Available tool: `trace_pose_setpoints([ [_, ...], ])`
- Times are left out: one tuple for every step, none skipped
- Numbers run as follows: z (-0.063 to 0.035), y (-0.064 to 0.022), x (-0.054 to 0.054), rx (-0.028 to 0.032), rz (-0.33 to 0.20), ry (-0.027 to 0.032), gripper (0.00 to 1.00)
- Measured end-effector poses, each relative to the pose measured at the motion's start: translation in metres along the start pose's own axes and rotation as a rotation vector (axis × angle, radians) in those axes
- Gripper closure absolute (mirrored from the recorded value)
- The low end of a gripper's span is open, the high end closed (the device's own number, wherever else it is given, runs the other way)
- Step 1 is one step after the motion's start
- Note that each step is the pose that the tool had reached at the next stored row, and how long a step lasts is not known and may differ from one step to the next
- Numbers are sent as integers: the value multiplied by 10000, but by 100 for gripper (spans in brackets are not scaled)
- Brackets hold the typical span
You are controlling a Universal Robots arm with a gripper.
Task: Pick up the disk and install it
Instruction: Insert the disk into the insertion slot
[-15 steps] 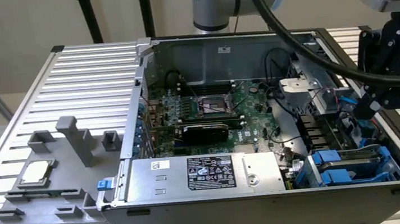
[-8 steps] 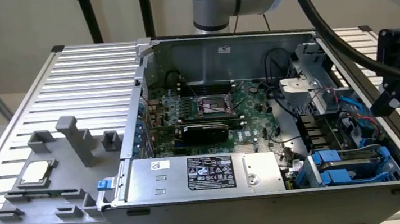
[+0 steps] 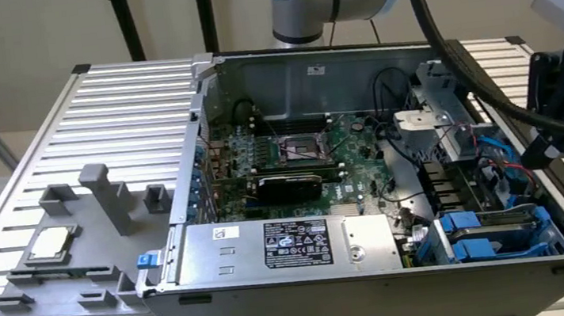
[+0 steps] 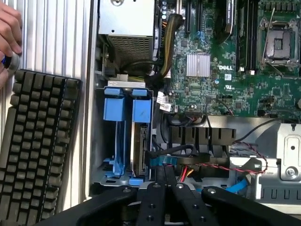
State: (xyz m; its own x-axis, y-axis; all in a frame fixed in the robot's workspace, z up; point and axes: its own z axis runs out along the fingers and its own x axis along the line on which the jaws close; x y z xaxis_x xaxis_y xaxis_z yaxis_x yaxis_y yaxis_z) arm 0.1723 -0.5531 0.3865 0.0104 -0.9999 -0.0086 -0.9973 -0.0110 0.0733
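Note:
The disk [image 4: 139, 143] stands on edge in its blue carrier inside the drive bay at a corner of the open computer case [image 3: 382, 290]. In the exterior view the disk [image 3: 496, 219] sits low at the right, next to a second blue carrier [image 3: 480, 248]. My gripper [image 4: 164, 184] hovers above the bay, apart from the disk, its black fingers closed together with nothing between them. In the exterior view the gripper [image 3: 536, 153] hangs over the case's right wall.
A silver power supply [image 3: 281, 242] lies beside the bay, and the motherboard [image 3: 293, 157] fills the case floor. A grey fixture [image 3: 71, 262] holds a small square chip [image 3: 49, 244]. A black keyboard [image 4: 37, 150] and a person's hand [image 4: 9, 37] are beside the case.

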Motion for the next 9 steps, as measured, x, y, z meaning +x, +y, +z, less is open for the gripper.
trace_pose_setpoints([
  [18,-4,-3,0,0,-1,100],
  [36,-9,-6,0,-1,-1,100],
  [54,-13,-9,0,-1,0,100],
  [72,-16,-12,0,-1,-1,100],
  [89,-20,-14,0,-1,-1,100],
  [107,-24,-17,0,-1,-1,100],
  [126,-28,-20,0,-1,0,100],
  [144,-34,-22,0,-2,0,100],
  [160,-39,-21,0,-2,0,100],
])
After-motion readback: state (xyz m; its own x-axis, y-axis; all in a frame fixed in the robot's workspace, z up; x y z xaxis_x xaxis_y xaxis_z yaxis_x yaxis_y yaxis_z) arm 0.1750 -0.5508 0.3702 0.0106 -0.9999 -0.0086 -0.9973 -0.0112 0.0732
